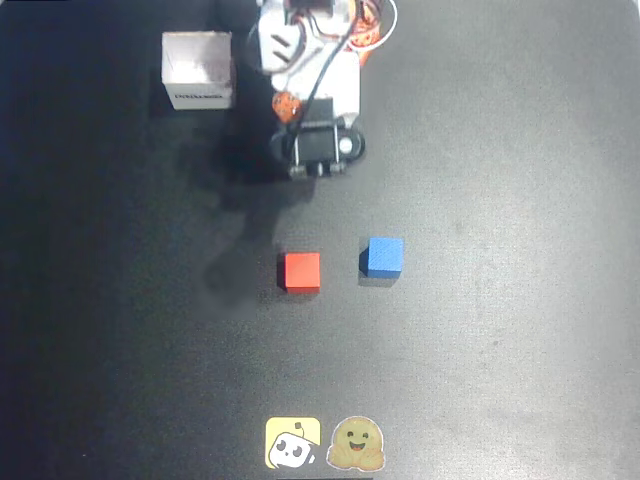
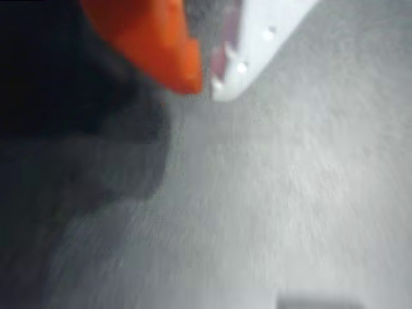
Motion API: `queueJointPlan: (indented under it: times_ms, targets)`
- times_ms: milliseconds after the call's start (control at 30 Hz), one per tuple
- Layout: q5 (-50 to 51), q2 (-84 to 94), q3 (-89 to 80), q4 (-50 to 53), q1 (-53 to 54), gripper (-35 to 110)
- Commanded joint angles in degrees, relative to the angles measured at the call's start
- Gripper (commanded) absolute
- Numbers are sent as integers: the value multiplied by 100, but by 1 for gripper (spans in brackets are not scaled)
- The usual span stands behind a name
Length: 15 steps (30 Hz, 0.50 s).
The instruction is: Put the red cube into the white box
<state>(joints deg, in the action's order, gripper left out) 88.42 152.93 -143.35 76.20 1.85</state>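
- Red cube sits flat on the desk, near the middle of the overhead view, nothing touching it. Free on all sides, so I judge a straight top-down grab is fine.
- Blue cube is just beside it to the right in that view, slightly higher in the picture, with a clear gap between them. Risk as I see it: a wide approach could nudge the blue one.
- White box stands at upper left in the overhead view, open top up, lettering on its near wall. Well apart from both cubes, left of my base, so the carry will be a swing back and across.
- My pincer shows in the wrist view as an orange finger and a white finger, tips nearly touching, nothing between them. I read that as narrow and empty.
- My arm is folded back over its base at the top of the overhead view, well short of the red cube.
- Two stickers lie at the desk's bottom edge, out of the way.
- Judgement: pick not begun; next I need to open wide and reach forward.
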Motion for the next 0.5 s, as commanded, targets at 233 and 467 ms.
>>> queueJointPlan:
  times_ms: [233,467]
  targets:
    - [-97,-3331,2224,-826,176,0]
    - [-105,-4808,3226,-1107,264,0]
